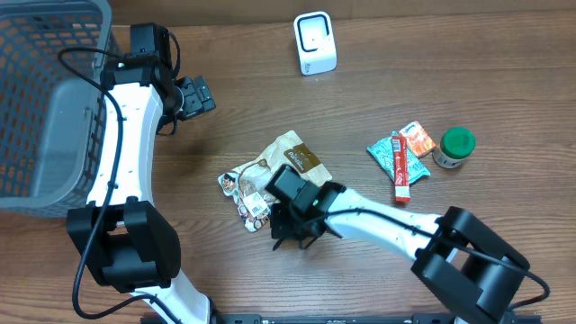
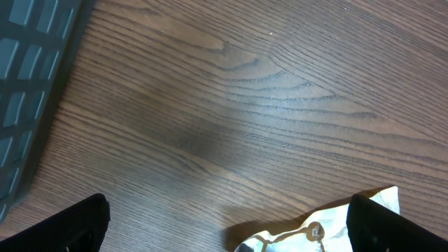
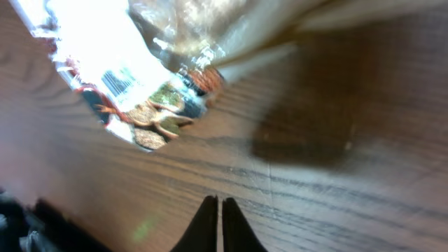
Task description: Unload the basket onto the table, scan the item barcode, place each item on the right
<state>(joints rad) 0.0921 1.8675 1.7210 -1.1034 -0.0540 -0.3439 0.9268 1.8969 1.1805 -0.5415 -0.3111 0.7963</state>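
A crumpled tan and silver snack bag (image 1: pixel 286 162) lies on the wooden table near the middle. Its white end with a barcode (image 3: pixel 116 82) fills the top left of the right wrist view. My right gripper (image 1: pixel 290 225) hovers at the bag's near edge, fingers (image 3: pixel 207 218) shut together over bare wood with nothing between them. A white scanner (image 1: pixel 315 42) stands at the far edge. My left gripper (image 1: pixel 194 95) is up at the back left, wide open and holding nothing, with a corner of the bag (image 2: pixel 322 229) showing between its fingers (image 2: pixel 77 224).
A grey plastic basket (image 1: pixel 45 99) fills the far left. To the right lie a red tube (image 1: pixel 399 167), a teal packet (image 1: pixel 385 153), an orange packet (image 1: pixel 419 139) and a green-lidded jar (image 1: pixel 454 147).
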